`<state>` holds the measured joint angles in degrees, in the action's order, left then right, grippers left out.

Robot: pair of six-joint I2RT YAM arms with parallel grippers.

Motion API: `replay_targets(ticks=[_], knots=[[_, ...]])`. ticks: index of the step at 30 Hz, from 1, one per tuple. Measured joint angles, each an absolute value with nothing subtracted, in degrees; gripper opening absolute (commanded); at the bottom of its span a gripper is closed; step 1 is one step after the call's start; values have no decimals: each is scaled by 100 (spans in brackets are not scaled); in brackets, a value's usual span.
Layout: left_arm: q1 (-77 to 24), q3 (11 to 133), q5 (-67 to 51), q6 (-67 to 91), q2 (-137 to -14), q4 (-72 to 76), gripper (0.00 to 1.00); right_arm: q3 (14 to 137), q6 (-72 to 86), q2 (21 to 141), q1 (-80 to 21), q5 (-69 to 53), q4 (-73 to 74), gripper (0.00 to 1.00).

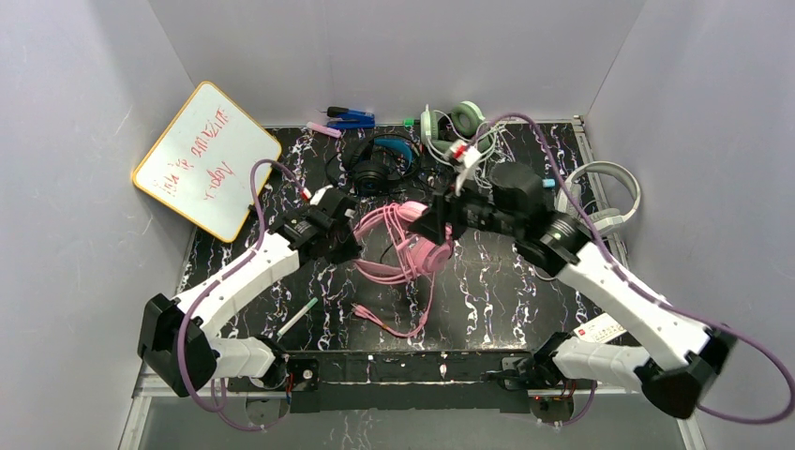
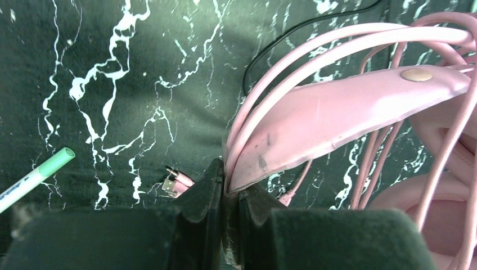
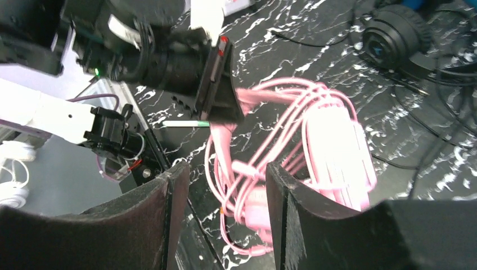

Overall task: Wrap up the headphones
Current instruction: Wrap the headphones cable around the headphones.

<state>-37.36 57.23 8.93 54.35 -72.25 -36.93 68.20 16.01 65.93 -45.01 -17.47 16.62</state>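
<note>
The pink headphones point(image 1: 405, 246) lie mid-table with their cord looped around the band and cups. My left gripper point(image 1: 354, 236) is shut on the middle of the pink headband point(image 2: 337, 112), pinched at the fingertips point(image 2: 229, 183). A loose tail of pink cord point(image 1: 389, 323) trails toward the near edge, and its plugs point(image 2: 173, 183) lie beside the left fingers. My right gripper point(image 1: 427, 220) hovers over the pink headphones point(image 3: 332, 152), open point(image 3: 226, 169), with cord loops seen below between its fingers, nothing pinched. Black-and-blue headphones point(image 1: 380, 164) sit farther back, and a white-grey pair point(image 1: 605, 192) lies at the right edge.
A whiteboard point(image 1: 208, 159) leans at the left wall. A green-tipped pen point(image 1: 298, 319) lies near the front left, also in the left wrist view point(image 2: 34, 177). White-green headphones point(image 1: 450, 127) and a blue tool point(image 1: 352, 118) sit along the back. Black cords point(image 3: 427, 129) cross the table.
</note>
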Motion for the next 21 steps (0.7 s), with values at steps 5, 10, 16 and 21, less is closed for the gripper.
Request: replay_targets(ticks=[5,10,16,21], knots=[[-3739,6554,1055,5282,-7297,-4167,0,6573,1551,5516,-4501,-1035,2121,63],[-3743,7203,1221,5271,-7297,-4530,0,6346,1726,4884,-4495,-840,2305,61],[-3741,7306,1269,5360,-7317,-4668,0,5918,1831,4967,-4593,-1863,2493,57],[-3695,7308,1258,5360,-7518,-4687,0,5426,1669,5043,-5330,-1835,2709,56]])
